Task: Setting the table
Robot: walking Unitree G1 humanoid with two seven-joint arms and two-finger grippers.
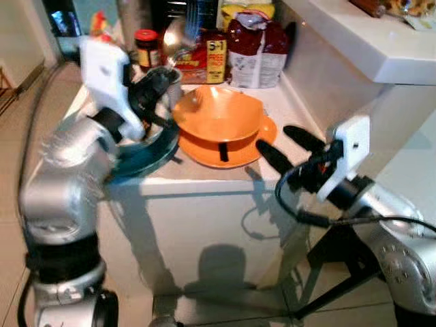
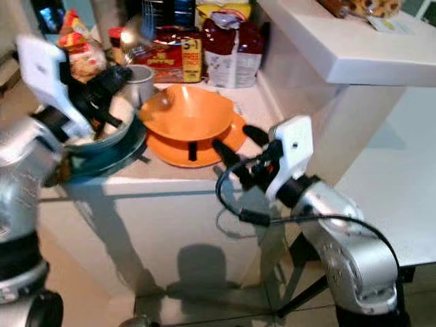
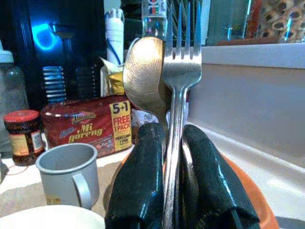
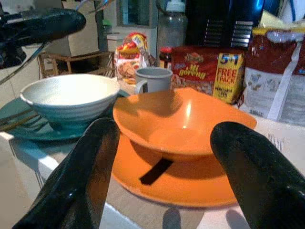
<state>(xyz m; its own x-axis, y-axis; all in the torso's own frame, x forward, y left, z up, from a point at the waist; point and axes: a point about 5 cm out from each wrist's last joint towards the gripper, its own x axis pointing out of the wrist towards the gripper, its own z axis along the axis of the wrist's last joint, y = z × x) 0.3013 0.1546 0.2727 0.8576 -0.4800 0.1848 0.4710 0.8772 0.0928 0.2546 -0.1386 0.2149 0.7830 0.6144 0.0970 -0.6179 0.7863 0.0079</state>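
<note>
Left wrist view, left tool (image 3: 174, 191) clamping spoon (image 3: 145, 76) and fork (image 3: 181, 57), right tool (image 4: 171, 167) spread before orange bowl (image 4: 183, 121).

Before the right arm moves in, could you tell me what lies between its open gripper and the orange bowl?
Nothing: the right gripper faces the orange bowl across orange plate, seen in the right wrist view.

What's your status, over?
Left gripper shut on spoon and fork. Right gripper open beside orange bowl. Nothing blocking.
</note>
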